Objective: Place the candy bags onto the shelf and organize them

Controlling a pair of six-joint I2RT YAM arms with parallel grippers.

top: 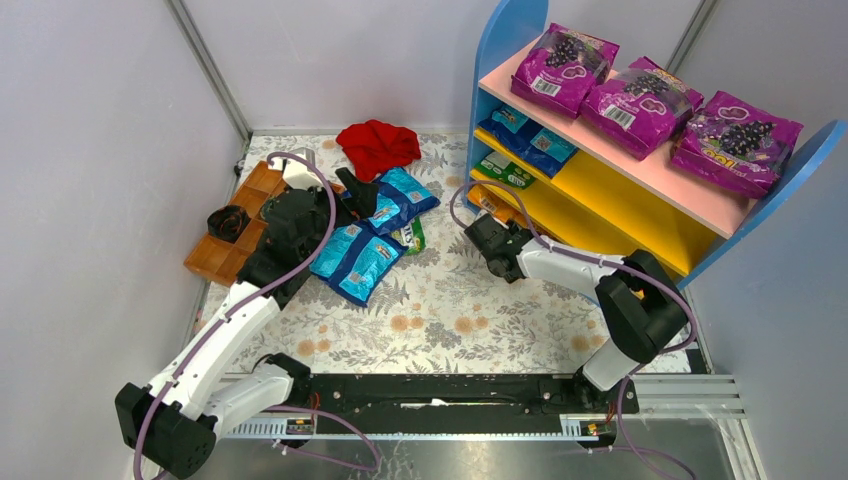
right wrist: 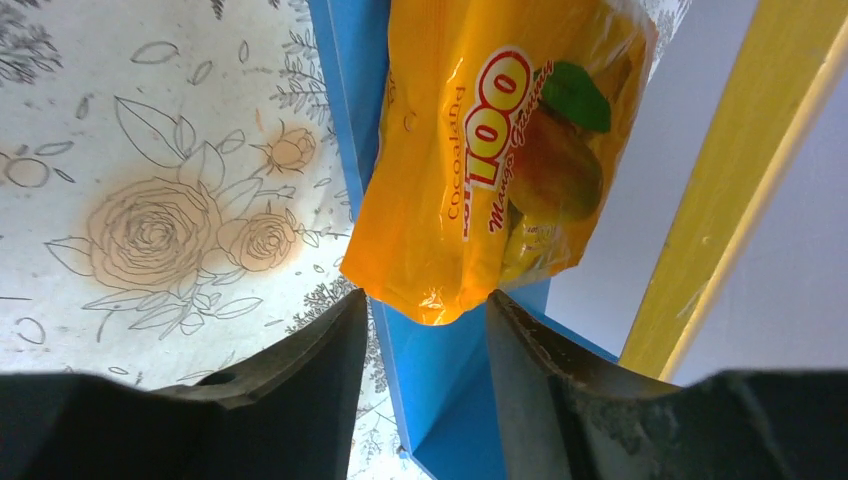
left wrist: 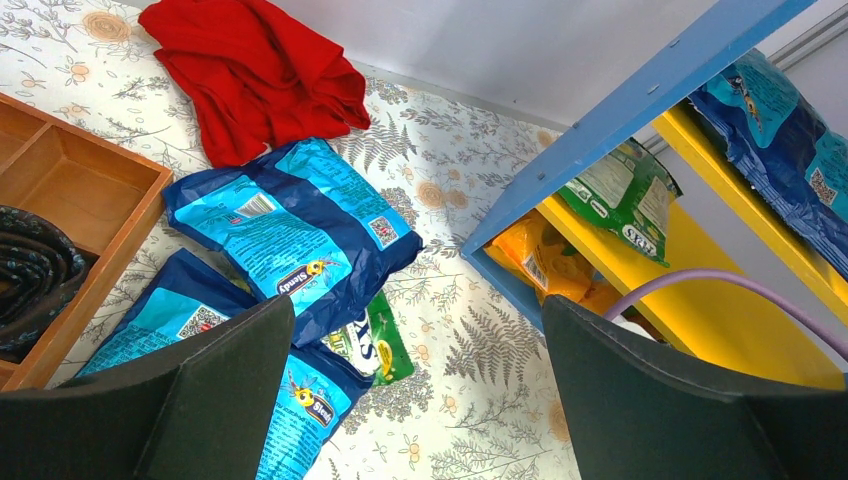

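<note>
Two bright blue candy bags (top: 355, 258) and a small green one (top: 410, 237) lie on the floral mat left of the shelf (top: 500, 60). In the left wrist view the blue bags (left wrist: 290, 225) and the green bag (left wrist: 375, 345) lie below my left gripper (left wrist: 418, 320), which is open and empty; it also shows in the top view (top: 355, 190). My right gripper (top: 478, 228) is at the shelf's bottom left corner. In its wrist view an orange candy bag (right wrist: 490, 170) rests against the blue side panel (right wrist: 350, 100), its lower corner at the tips of the closing right gripper (right wrist: 425, 312). More blue (top: 530, 135) and green (top: 505, 170) bags lie on the yellow boards.
Three magenta grape bags (top: 640, 100) lie on the pink top board. A red cloth (top: 378, 145) lies at the back. A brown wooden tray (top: 235, 240) with a black coil (top: 228, 220) stands at the left. A purple cable (left wrist: 720, 285) runs by the shelf.
</note>
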